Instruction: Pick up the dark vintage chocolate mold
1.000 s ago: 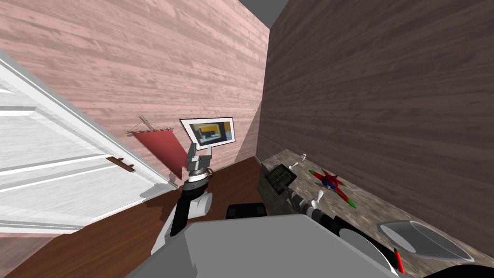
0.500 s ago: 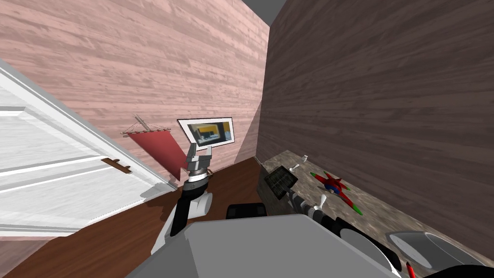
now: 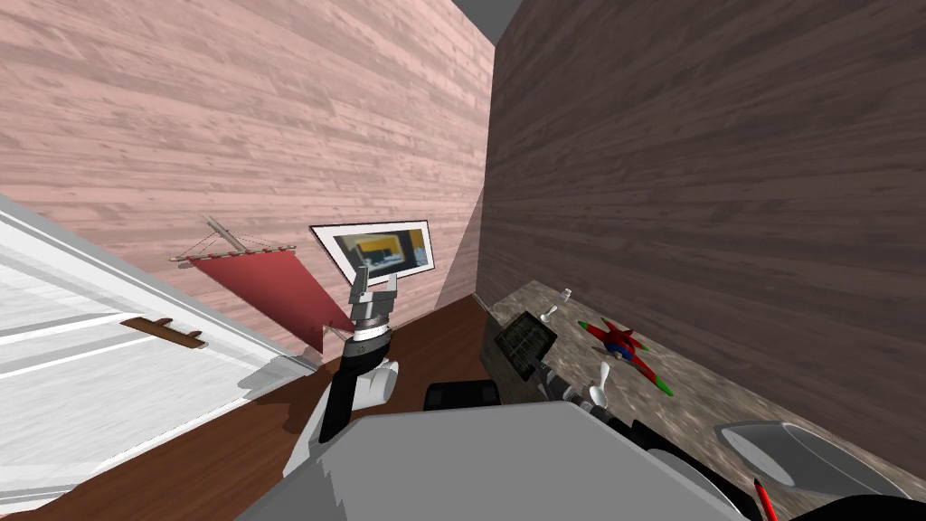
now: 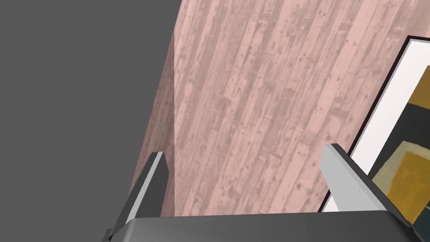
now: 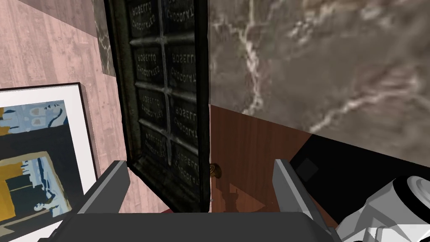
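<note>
The dark chocolate mold (image 3: 526,342) is a black gridded tray with raised lettering, at the far left end of the marbled counter (image 3: 714,393). In the right wrist view the mold (image 5: 168,105) stands between the fingers of my right gripper (image 5: 199,163), close to one finger and with a clear gap to the other. Its far part lies over the counter (image 5: 319,63); its near part reaches past the counter's edge over the brown floor. The right gripper is open. My left gripper (image 3: 375,279) is raised in front of the pink wall, open and empty (image 4: 245,149).
On the counter lie a red toy plane (image 3: 624,348), two small white pieces (image 3: 549,313) and a grey bowl (image 3: 796,457). A framed picture (image 3: 375,251) and a red pennant (image 3: 271,285) hang on the pink wall. A white door (image 3: 90,362) is at the left.
My head view has turned, so the door, pennant and picture have slid left. Both arms have moved relative to the counter.
</note>
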Controlling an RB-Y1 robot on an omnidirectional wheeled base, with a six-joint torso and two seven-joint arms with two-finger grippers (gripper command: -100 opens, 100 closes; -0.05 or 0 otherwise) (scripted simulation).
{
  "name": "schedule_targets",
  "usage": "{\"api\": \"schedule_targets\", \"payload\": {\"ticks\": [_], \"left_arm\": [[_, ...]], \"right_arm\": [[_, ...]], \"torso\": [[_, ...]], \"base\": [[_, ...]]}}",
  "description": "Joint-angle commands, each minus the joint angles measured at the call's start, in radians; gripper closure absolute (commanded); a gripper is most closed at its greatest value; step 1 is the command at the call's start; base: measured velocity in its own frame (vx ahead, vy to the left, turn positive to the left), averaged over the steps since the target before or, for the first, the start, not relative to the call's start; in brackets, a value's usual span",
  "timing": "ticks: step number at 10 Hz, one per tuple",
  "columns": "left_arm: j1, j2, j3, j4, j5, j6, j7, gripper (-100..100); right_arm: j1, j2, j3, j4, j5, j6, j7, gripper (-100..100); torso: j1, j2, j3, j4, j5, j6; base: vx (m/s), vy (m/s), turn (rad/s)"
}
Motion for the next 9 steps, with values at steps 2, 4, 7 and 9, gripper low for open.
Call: {"api": "schedule_targets", "payload": {"ticks": [2, 4, 7, 9], "left_arm": [[0.0, 0.0, 0.0, 0.0, 0.0, 0.0, 0.0, 0], [0.0, 0.0, 0.0, 0.0, 0.0, 0.0, 0.0, 0], [0.0, 0.0, 0.0, 0.0, 0.0, 0.0, 0.0, 0], [0.0, 0.0, 0.0, 0.0, 0.0, 0.0, 0.0, 0]], "right_arm": [[0.008, 0.014, 0.008, 0.001, 0.02, 0.003, 0.008, -100], [0.008, 0.014, 0.008, 0.001, 0.02, 0.003, 0.008, -100], [0.008, 0.014, 0.008, 0.001, 0.02, 0.003, 0.008, -100], [0.008, 0.014, 0.008, 0.001, 0.02, 0.003, 0.008, -100]], "torso": [[-0.001, 0.001, 0.0, 0.0, 0.0, -0.001], [-0.004, 0.003, 0.001, 0.001, -0.001, -0.001], [-0.004, 0.003, 0.001, 0.001, -0.001, -0.001], [-0.004, 0.003, 0.002, 0.001, -0.001, -0.001]], "base": [[0.012, 0.013, -0.041], [0.0, 0.0, 0.001], [-0.001, -0.001, 0.004], [-0.003, -0.004, 0.011]]}}
